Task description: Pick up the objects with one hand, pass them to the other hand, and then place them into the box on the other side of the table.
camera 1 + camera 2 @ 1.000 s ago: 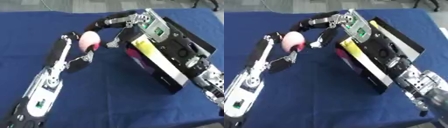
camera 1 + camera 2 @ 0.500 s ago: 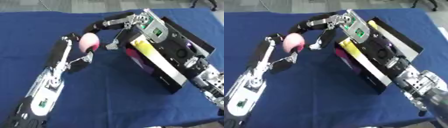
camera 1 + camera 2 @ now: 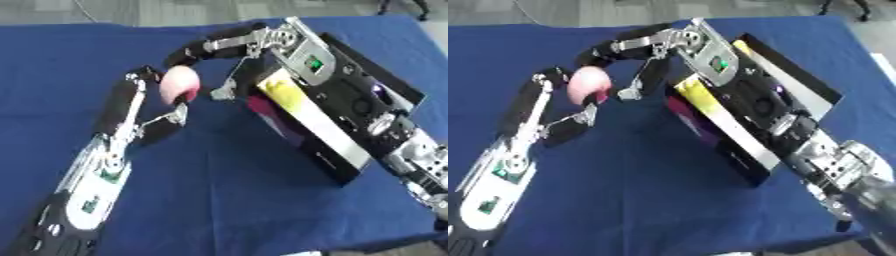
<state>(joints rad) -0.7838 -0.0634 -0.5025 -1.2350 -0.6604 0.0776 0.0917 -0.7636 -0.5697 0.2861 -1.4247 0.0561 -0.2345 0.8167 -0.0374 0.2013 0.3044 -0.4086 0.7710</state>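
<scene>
The task is judged to be at the hand-over stage. A pink rounded object (image 3: 179, 84) is held off the bench (image 3: 219, 190) by the left hand (image 3: 166, 102), whose fingers are curled round it from below and from the side away from the box. The right hand (image 3: 203, 52) is brought in from above and from the box side; its dark fingers are arched over the top of the pink rounded object and appear to touch it or lie just beside it, but whether they are closed on it cannot be told from either view. The pick-up with the first hand is therefore taken as done, while the transfer to the second hand is not seen to be complete, since the object is not yet released by the left hand. The box (image 3: 785, 90), black with a yellow and magenta face, lies just beside the right hand, on the side away from the left hand, partly under the right forearm. Something yellow is visible at the open side of the box, but it cannot be identified. Release by the left hand, carriage to the box and placement inside it remain outstanding.
</scene>
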